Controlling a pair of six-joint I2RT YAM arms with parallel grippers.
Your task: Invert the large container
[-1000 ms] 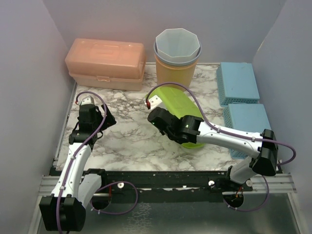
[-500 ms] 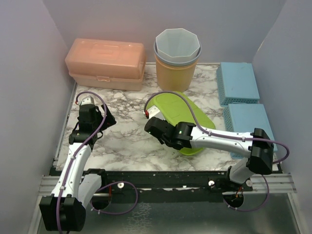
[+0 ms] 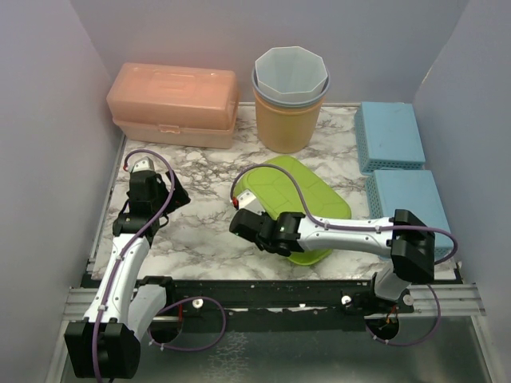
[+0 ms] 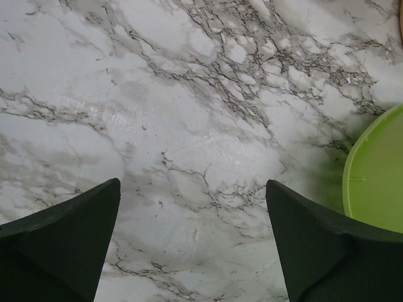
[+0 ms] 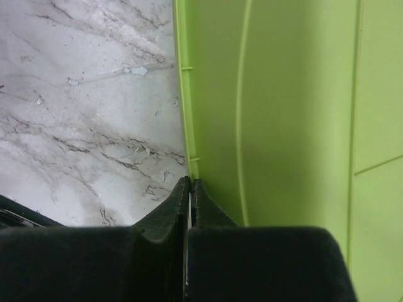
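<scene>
You see a lime-green container (image 3: 319, 195) on your white, grey-veined marble surface (image 3: 204, 227); at 11 o'clock a salmon box (image 3: 174, 102), at 2 o'clock sky-blue baskets (image 3: 390, 136).

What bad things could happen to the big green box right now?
1. The right gripper is shut on only the thin rim of the green container, so the container might slip out and drop onto the marble table.
2. The left gripper hangs open over bare marble, away from the container, so nothing else would steady it.
3. The orange bin stands close behind, and a wide swing could bump it.
</scene>
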